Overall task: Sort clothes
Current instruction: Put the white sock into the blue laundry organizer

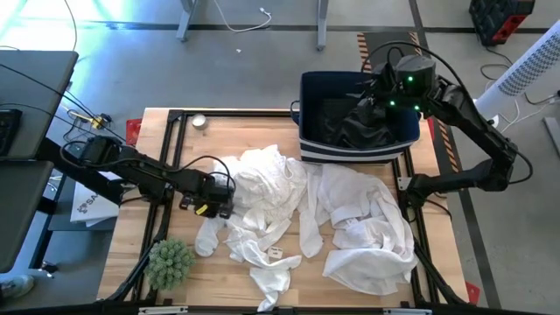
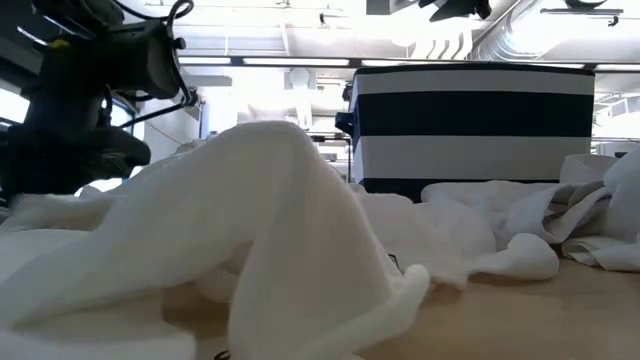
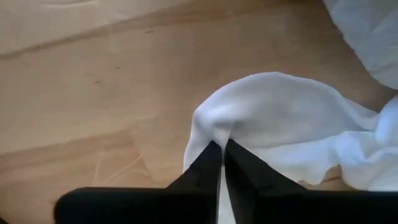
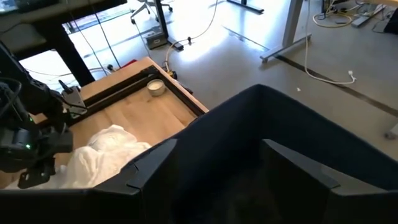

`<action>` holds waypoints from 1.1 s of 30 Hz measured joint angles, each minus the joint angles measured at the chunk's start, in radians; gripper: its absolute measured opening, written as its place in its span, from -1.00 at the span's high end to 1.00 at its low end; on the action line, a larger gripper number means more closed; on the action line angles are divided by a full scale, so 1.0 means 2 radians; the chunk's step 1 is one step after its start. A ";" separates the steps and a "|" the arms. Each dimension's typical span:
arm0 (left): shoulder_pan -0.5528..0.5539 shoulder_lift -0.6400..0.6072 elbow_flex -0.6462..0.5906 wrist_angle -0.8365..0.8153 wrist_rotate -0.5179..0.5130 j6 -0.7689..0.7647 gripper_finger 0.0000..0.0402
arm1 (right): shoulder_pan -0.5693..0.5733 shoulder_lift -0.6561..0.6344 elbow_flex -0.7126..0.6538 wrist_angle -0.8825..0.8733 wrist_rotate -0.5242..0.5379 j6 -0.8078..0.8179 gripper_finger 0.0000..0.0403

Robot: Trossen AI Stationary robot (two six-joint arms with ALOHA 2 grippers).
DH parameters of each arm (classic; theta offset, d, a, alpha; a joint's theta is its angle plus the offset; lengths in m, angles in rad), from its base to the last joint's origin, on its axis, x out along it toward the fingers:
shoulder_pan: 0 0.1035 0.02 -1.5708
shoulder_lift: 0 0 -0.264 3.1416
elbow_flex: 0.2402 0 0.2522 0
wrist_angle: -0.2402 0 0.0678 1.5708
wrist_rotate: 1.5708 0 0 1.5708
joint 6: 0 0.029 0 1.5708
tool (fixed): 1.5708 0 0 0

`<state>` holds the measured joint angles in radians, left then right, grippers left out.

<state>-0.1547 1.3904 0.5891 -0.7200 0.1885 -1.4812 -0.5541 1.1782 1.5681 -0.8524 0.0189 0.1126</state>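
Several white garments (image 1: 324,219) lie heaped on the wooden table (image 1: 157,232) in front of the navy bin (image 1: 354,122), left gripper (image 3: 222,146) pinched closed on a white fabric fold (image 3: 273,118) at the pile's left edge, right gripper (image 1: 385,101) above the bin, fingers apart, dark clothes (image 1: 363,127) inside.

Bright, even light fills the room. In the low view, ceiling lamps (image 2: 300,62) glare and the near white cloth (image 2: 250,230) blurs. The left wrist view looks soft.
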 joint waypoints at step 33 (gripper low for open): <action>0.035 -0.088 0.408 0.137 -0.349 0.437 1.00 | 0.149 0.156 0.000 0.306 -0.250 -0.019 -0.11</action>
<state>-0.0849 1.2147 1.4044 -0.4454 -0.5091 -0.6068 -0.2552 1.4895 1.5681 -0.2410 -0.4802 0.0737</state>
